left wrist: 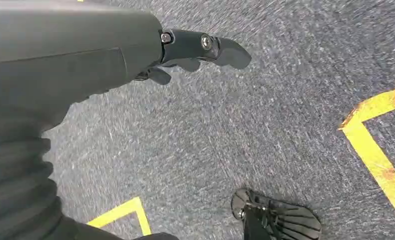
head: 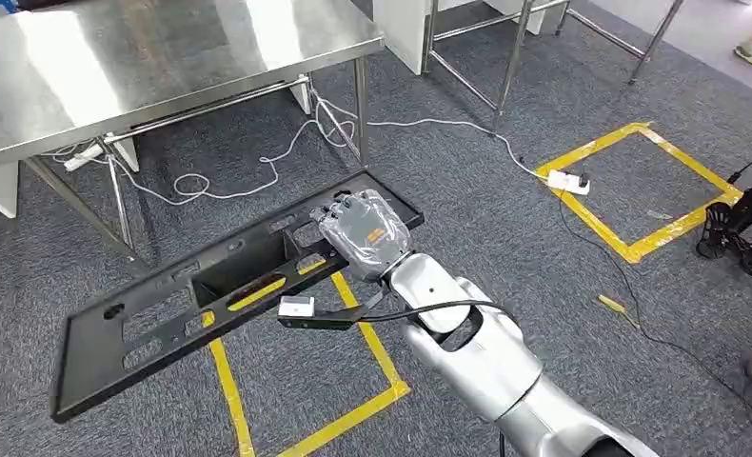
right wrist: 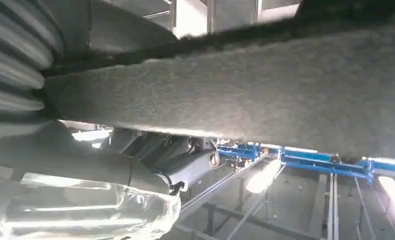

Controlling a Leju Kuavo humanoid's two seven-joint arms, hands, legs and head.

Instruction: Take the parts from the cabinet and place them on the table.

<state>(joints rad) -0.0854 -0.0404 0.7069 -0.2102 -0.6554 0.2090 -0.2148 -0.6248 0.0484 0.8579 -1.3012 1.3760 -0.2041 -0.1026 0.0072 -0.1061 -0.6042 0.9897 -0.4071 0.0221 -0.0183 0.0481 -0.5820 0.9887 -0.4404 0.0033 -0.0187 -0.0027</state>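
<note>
The right hand [head: 365, 228], wrapped in clear plastic, is gripping the near edge of a long black panel [head: 163, 319] at mid-frame in the head view, its fingers [head: 339, 207] curling over the rim. The panel is hanging level above the grey carpet [head: 505, 219] and yellow tape [head: 353, 409], short of the steel table [head: 144, 57] at upper left. The left hand [left wrist: 85, 60] is hanging over the carpet, fingers [left wrist: 220, 47] loosely extended, holding nothing.
</note>
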